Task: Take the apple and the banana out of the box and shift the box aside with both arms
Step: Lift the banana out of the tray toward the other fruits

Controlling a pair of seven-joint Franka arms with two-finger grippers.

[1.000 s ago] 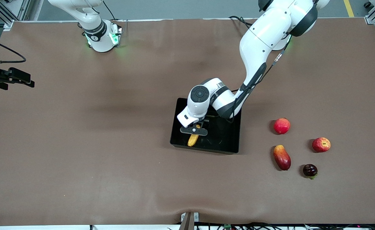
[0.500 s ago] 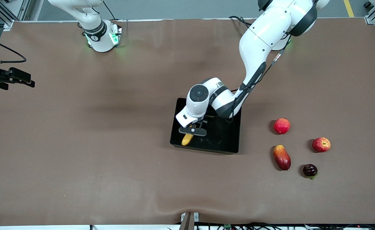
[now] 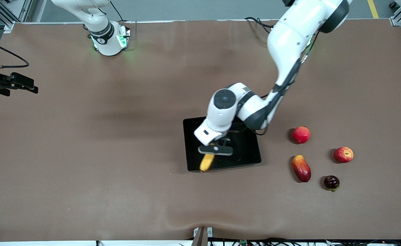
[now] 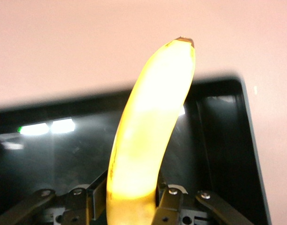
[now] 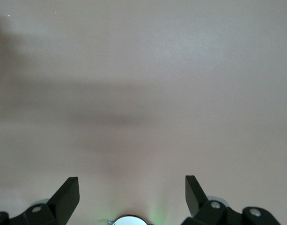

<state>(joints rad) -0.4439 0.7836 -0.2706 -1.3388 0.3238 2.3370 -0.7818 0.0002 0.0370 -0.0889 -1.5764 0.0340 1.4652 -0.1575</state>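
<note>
The banana (image 3: 206,162) is clamped in your left gripper (image 3: 216,149), jaws closed narrowly on the fruit's middle; in the left wrist view the banana (image 4: 148,136) runs out from between the fingers (image 4: 169,206) with its dark tip past the rim of the black tray (image 4: 227,140). Going across the front view from the right arm's end: your right gripper (image 3: 22,84) waits over bare table at that edge, jaws spread wide and holding nothing, as the right wrist view shows with both fingers (image 5: 66,197) far apart. The tray (image 3: 248,150) sits mid-table under the left gripper, and the banana's free end overhangs its wall nearest the front camera. Toward the left arm's end lie a plain red fruit (image 3: 301,134), a mango (image 3: 301,168), a dark fruit (image 3: 331,182) and the apple (image 3: 343,154), all on the table, well apart from the tray.
</note>
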